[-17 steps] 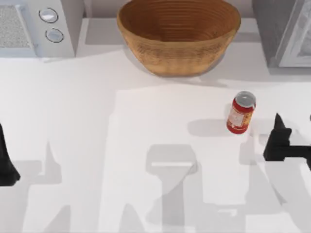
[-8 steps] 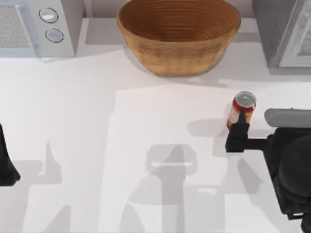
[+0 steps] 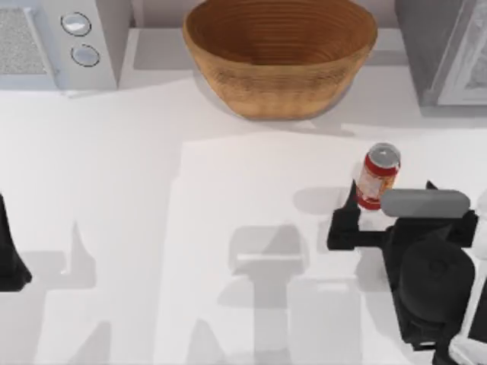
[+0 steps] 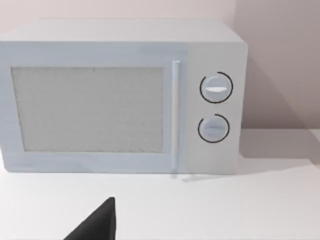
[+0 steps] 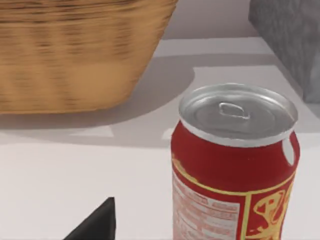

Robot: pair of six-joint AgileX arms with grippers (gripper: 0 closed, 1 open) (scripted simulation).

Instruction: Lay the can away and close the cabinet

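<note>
White tabletop [image 3: 152, 228] runs back to a pale wall, with a woven bowl [image 3: 280, 53] at the far middle, a white microwave [image 3: 53, 42] at the far left and the grey cabinet [image 3: 441, 49] at the far right. The red can [image 3: 377, 176] stands upright on the right side, nearer than the bowl and well apart from the cabinet. My right gripper [image 3: 380, 217] sits just on the near side of the can with fingers spread, gripping nothing. My left gripper [image 3: 9, 251] is parked at the left edge; whether its fingers are spread cannot be told.
</note>
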